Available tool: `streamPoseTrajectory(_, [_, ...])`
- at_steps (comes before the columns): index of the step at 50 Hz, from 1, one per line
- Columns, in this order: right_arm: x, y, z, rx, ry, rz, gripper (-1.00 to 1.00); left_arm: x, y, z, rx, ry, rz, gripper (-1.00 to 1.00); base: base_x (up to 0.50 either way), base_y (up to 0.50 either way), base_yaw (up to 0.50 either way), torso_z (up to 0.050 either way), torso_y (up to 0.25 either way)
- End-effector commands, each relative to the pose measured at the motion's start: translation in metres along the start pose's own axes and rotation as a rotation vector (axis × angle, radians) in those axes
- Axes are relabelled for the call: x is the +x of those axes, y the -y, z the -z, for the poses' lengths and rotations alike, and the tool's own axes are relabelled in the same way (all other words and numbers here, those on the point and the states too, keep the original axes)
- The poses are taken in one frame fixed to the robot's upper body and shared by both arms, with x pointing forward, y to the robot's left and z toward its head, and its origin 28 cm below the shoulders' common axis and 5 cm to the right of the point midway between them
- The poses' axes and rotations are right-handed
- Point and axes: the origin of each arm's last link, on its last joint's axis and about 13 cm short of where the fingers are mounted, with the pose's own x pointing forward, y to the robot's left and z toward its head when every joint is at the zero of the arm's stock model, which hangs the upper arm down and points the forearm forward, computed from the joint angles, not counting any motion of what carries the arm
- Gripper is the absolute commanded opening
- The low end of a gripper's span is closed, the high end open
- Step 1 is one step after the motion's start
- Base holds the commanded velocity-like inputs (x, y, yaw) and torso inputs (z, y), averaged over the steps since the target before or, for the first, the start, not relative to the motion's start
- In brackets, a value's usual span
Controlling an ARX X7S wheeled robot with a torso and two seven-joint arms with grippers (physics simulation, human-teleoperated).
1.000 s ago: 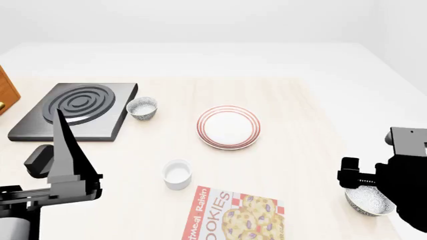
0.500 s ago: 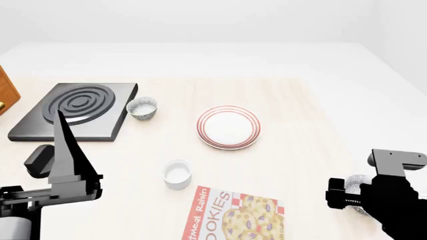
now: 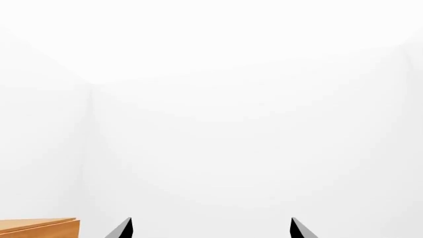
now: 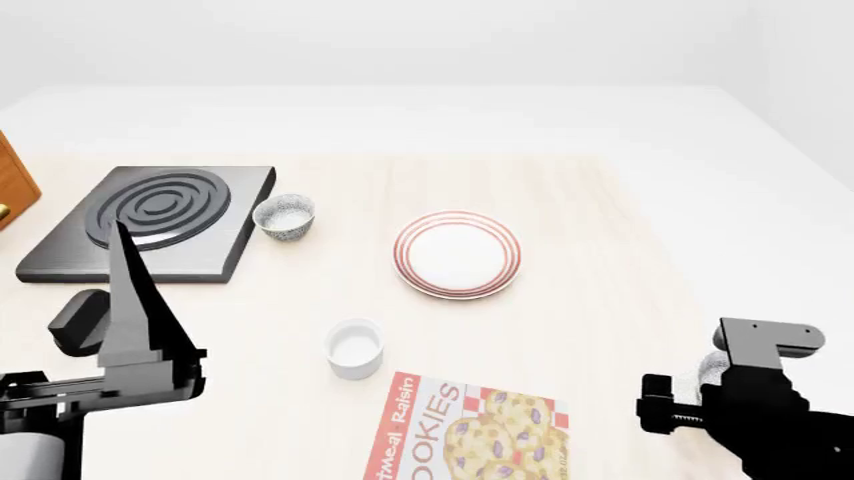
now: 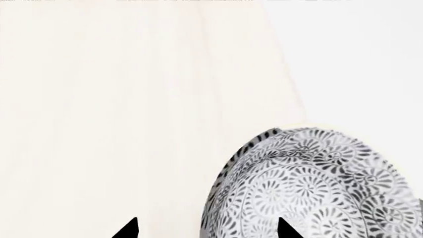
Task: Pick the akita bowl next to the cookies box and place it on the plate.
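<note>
The akita bowl (image 5: 310, 188), finely patterned in grey and white, stands near the table's right edge, right of the red cookies box (image 4: 474, 430). In the head view only a sliver of the bowl (image 4: 713, 366) shows behind my right arm (image 4: 747, 415). My right gripper (image 5: 206, 230) is open just above the bowl's rim, one fingertip (image 5: 283, 229) over the bowl, the other over bare table. The red-ringed plate (image 4: 457, 253) lies empty at mid-table. My left gripper (image 3: 210, 229) is open, raised at the left, holding nothing.
A second speckled bowl (image 4: 284, 215) sits beside the black stove plate (image 4: 154, 220) at the back left. A plain white cup (image 4: 355, 348) stands just behind the cookies box. A wooden cabinet corner (image 4: 11, 185) shows at the far left.
My right arm has moved toward the near edge and down over the bowl, hiding most of it in the head view. The left arm has stayed still.
</note>
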Motion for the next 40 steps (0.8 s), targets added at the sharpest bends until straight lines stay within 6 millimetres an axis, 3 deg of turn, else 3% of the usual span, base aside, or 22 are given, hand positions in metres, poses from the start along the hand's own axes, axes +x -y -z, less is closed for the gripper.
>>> streamPoseTrajectory(1, [0.006,-0.004,0.009,0.013,-0.034,-0.031,1.0,0.0,0.0,-0.001,0.0,-0.001,-0.001,1.0,0.0,0.0,0.0,0.0,0.0])
streamPoseTrajectory(9, [0.005,-0.001,0.013,0.022,-0.034,-0.032,1.0,-0.001,0.0,0.0,0.0,-0.002,-0.001,1.0,0.0,0.0,0.0,0.0,0.0])
streamPoseTrajectory(10, [0.005,-0.001,0.013,0.024,-0.03,-0.03,-1.0,-0.001,0.0,0.0,0.0,-0.002,0.0,1.0,0.0,0.0,0.0,0.0,0.0])
streamPoseTrajectory(27, [-0.003,-0.001,0.0,0.018,0.138,0.017,-1.0,0.0,0.001,-0.001,0.001,-0.001,-0.003,1.0,0.0,0.0,0.0,-0.001,0.0])
streamPoseTrajectory(40, [-0.037,-0.006,-0.052,0.04,0.304,-0.09,-1.0,0.0,0.0,0.0,0.002,-0.002,-0.003,1.0,0.0,0.0,0.0,0.0,0.0])
